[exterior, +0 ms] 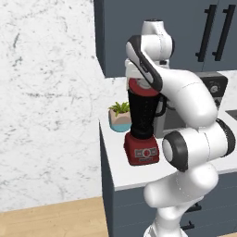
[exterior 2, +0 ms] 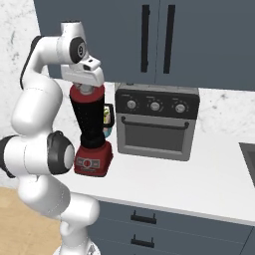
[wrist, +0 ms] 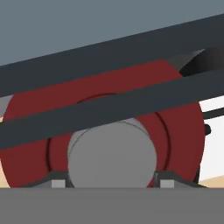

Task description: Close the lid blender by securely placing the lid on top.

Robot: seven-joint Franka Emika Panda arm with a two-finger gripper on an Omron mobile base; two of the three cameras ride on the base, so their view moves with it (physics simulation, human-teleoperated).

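No readable text anywhere — blender panel blurred.

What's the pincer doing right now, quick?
Pincer: closed on the grey knob of the lid, atop the blender.

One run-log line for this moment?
phase: seating lid | gripper: shut on lid knob | lid: atop blender jar | blender: upright on counter
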